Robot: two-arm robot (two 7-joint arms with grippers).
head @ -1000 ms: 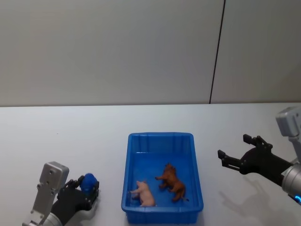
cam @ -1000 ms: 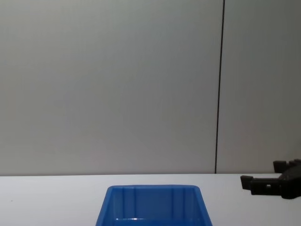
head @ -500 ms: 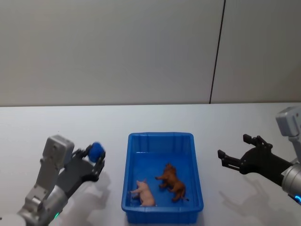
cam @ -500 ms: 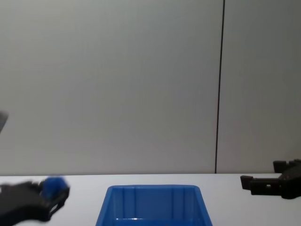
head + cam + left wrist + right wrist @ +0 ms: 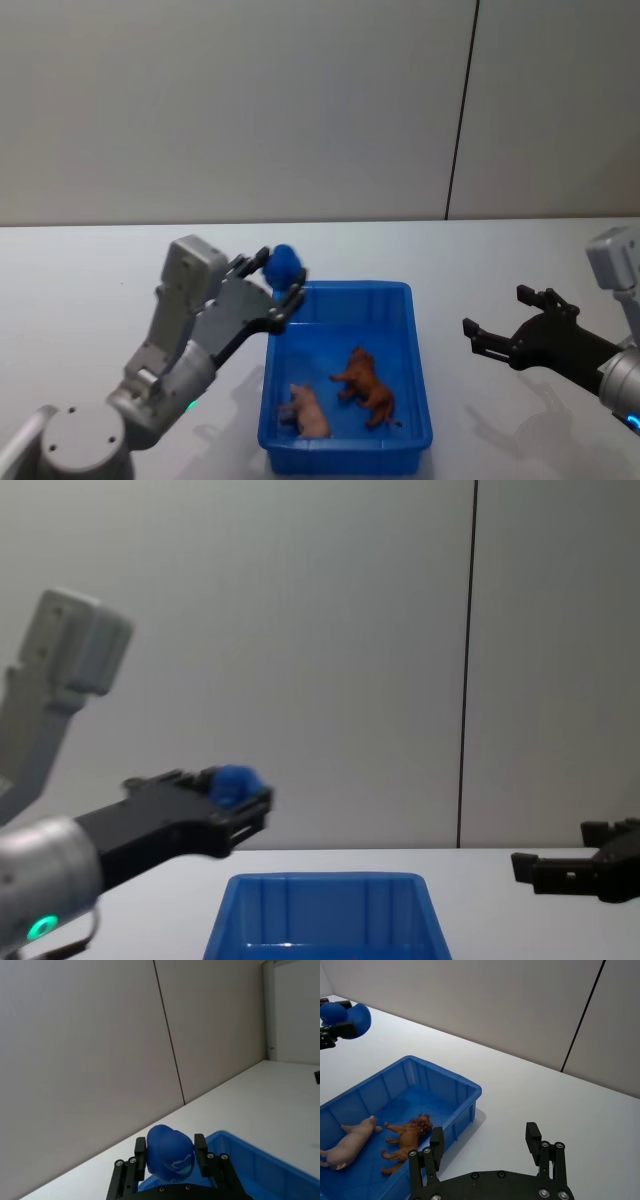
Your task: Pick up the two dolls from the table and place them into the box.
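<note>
Now two dolls (image 5: 340,395) inside one box (image 5: 415,360), left claw (image 5: 283,275) pinching a blue ball (image 5: 284,265), right claw (image 5: 505,325) spread.

box (image 5: 345,440) floor's far half lies bare; pink doll (image 5: 306,410) and brown doll (image 5: 366,387) crowd its near half.

We see a bright blue box (image 5: 345,440) on a plain white table (image 5: 120,270), with a pale pink doll (image 5: 306,410) and a reddish-brown doll (image 5: 367,389) inside it. Our black-fingered left gripper (image 5: 277,280) grips a round, deep blue object (image 5: 284,265) bearing a pale printed mark. Our right gripper (image 5: 500,325) is black too, on a light grey arm.
</note>
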